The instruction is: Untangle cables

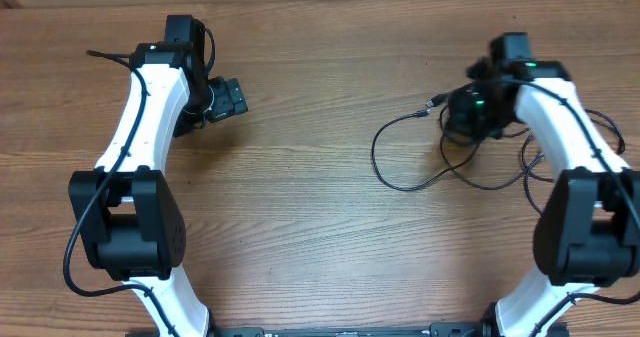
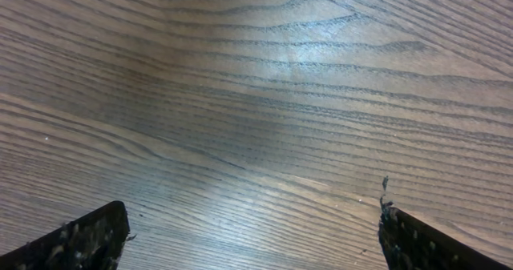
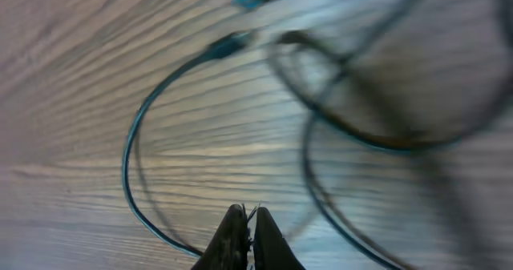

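The cables [image 1: 420, 167] are thin black cords lying in loose loops on the wooden table at the right, with a small plug end [image 1: 436, 102] pointing left. In the right wrist view a cable loop [image 3: 132, 150] curves round to my fingers' left side, and other loops [image 3: 353, 126] are blurred. My right gripper [image 1: 468, 112] [image 3: 247, 212] is shut, with the cable meeting its fingers low down. My left gripper [image 1: 232, 99] [image 2: 252, 230] is open and empty over bare wood at the far left, well away from the cables.
More cord loops [image 1: 535, 162] lie by the right arm's base side. The wooden table [image 1: 300, 207] spans the view. Thicker black cables run along both white arms.
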